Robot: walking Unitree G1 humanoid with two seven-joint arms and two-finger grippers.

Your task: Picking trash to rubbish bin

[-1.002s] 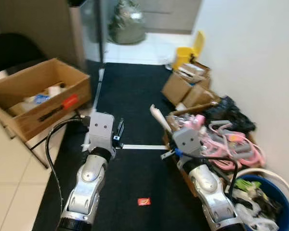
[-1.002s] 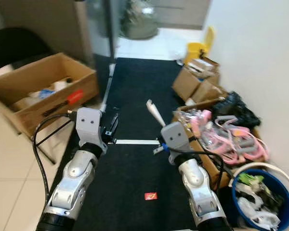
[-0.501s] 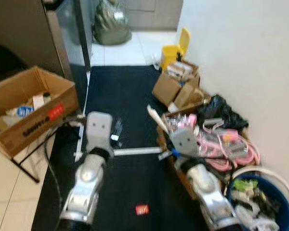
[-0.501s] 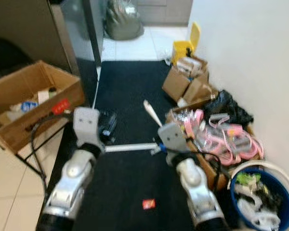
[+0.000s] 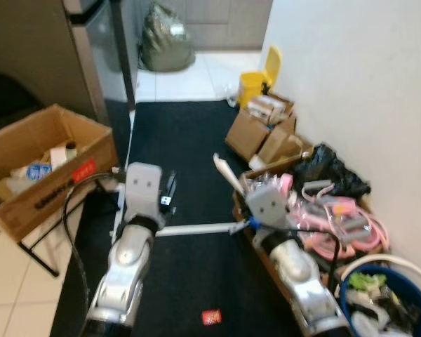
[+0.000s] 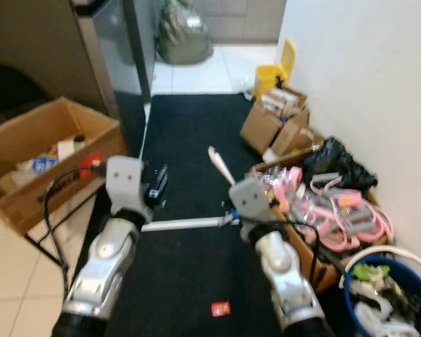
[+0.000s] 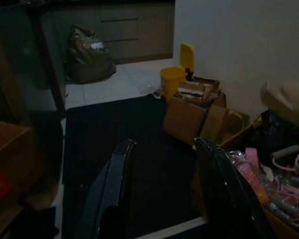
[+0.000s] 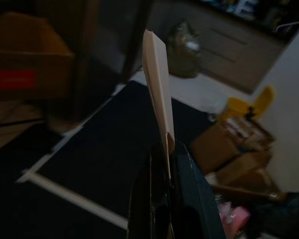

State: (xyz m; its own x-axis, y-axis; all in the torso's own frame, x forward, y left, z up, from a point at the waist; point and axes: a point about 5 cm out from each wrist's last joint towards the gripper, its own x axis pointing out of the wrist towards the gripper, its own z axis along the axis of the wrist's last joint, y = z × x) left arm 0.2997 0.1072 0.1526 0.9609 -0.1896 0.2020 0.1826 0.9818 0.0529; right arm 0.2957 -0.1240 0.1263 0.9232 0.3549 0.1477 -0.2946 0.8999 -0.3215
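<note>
Right gripper (image 8: 167,149) pinches a thin, pale, seemingly paper strip (image 8: 157,84).

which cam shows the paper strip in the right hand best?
Right wrist view: the pale paper strip stands close and large, pinched between the right hand's fingers. Both eye views show it small, sticking up past that hand. The left wrist view shows its own open left hand.

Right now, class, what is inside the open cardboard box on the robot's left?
Inside the cardboard box lie a blue-and-white packet and pale scraps. The near wall hides whatever lies deeper.
</note>
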